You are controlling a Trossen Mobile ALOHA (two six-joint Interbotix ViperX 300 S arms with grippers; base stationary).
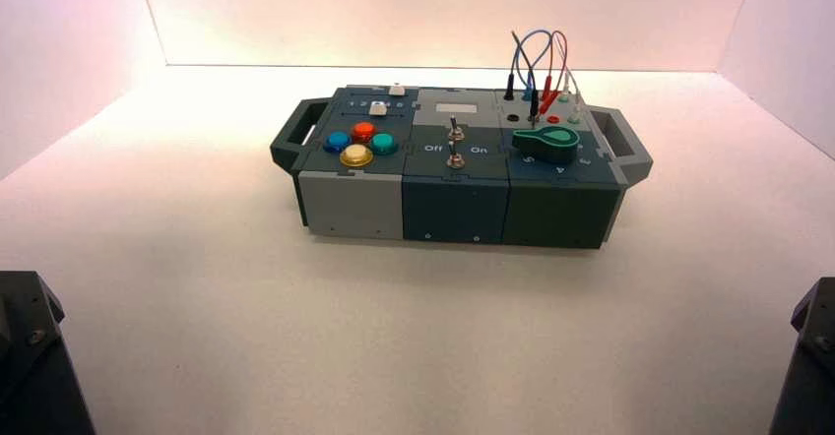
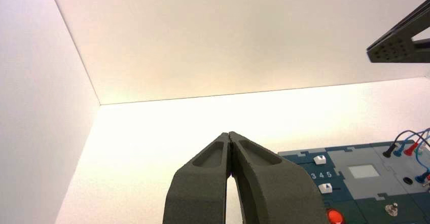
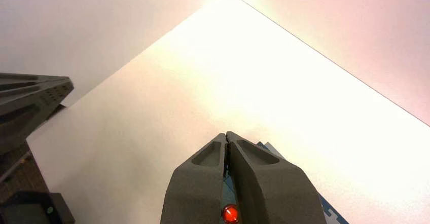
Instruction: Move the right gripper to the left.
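My right gripper is shut and empty, held off the box, which stands past its fingertips. A red button shows through the gap between its fingers. In the high view the right arm's dark base shows, at the bottom right corner. My left gripper is also shut and empty, with the box ahead and to one side. The left arm's base sits at the bottom left corner. The box stands in the middle of the white table.
The box bears blue, red, green and yellow buttons, two toggle switches, a green knob, looped wires and white sliders. White walls enclose the table.
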